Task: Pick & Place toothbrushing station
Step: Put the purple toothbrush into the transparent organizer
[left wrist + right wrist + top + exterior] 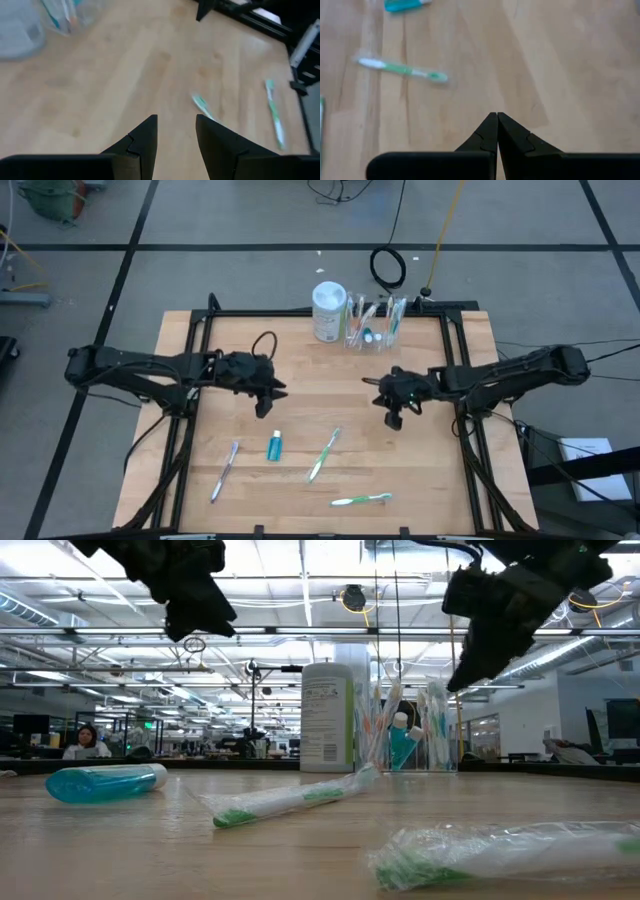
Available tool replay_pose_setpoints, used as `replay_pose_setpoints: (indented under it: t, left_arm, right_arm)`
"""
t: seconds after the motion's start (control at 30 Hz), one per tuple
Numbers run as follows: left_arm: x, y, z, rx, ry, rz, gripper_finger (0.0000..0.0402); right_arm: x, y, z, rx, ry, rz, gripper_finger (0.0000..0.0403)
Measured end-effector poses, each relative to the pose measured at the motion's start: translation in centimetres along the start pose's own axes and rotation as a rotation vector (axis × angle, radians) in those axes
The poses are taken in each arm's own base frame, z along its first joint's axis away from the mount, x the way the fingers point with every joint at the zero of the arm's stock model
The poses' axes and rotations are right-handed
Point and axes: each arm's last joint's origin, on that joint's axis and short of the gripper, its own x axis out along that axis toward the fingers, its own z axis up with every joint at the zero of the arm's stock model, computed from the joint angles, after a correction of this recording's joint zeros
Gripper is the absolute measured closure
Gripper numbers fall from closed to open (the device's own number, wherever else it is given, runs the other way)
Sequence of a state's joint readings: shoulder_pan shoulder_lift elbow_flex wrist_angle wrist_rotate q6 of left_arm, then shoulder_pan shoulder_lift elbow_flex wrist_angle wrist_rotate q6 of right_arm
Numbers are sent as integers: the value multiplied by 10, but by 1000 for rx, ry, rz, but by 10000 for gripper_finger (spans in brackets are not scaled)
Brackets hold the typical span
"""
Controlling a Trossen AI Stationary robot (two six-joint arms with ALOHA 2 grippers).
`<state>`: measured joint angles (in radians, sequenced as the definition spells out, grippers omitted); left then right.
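The toothbrushing station [372,322] is a clear holder standing on its base at the table's far edge, with toothbrushes upright in it; it also shows in the low view [405,740]. My left gripper [272,402] hovers over the table's middle left, above the wood, its fingers open [176,125] with nothing between them. My right gripper [385,402] hovers over the middle right, fingers shut [497,116] and holding nothing. Both are well short of the holder.
A white canister [328,310] stands just left of the holder. On the near half lie a purple toothbrush [224,471], a blue tube [274,446], a wrapped green toothbrush [323,455] and another [361,500]. Bare wood lies between the grippers and the holder.
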<state>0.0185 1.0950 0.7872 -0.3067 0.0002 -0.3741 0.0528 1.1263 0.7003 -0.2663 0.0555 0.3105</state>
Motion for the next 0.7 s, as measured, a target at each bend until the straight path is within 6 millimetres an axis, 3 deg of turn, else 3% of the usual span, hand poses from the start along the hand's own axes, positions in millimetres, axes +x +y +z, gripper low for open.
replay_pose_setpoints:
  t: [0.23,0.4,0.7]
  left_arm:
    - [-2,-19,-19,-182,133,-35,263]
    - [-4,-28,-32,-294,234,-17,263]
    - [-8,-35,-44,-213,317,-13,263]
  right_arm:
    - [7,5,-23,61,78,19,403]
    - [8,4,-28,78,88,16,403]
    - [8,4,-30,76,112,6,403]
